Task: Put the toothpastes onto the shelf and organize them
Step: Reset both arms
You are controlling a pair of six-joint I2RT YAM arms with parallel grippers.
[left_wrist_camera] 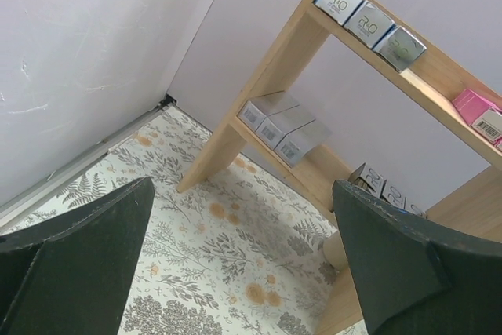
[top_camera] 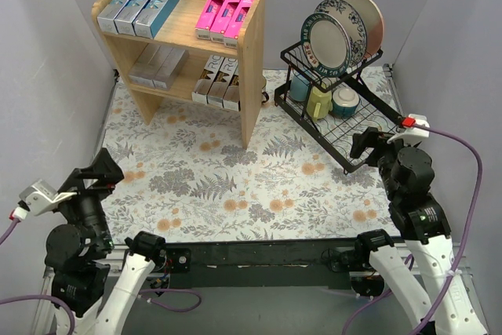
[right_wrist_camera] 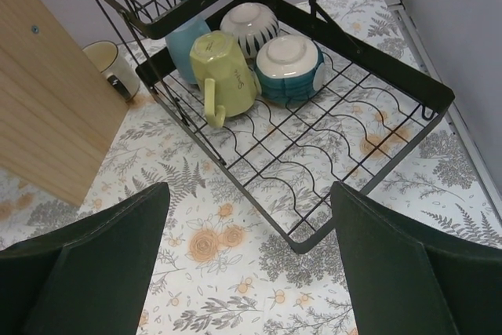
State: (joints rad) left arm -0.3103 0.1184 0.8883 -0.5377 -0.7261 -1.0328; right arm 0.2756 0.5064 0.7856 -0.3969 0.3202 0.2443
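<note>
My left gripper (top_camera: 98, 172) raised at near left, fingers wide apart, empty, my right gripper (top_camera: 365, 145) raised beside the dish rack (top_camera: 361, 119), likewise spread, toothpastes (top_camera: 223, 15) lined on both tiers of far shelf (top_camera: 252, 76)

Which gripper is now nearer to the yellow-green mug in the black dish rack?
Right. The right gripper hovers open at the near edge of the rack, the mug a little beyond. The left gripper is open at the opposite near corner of the table, far away.
</note>
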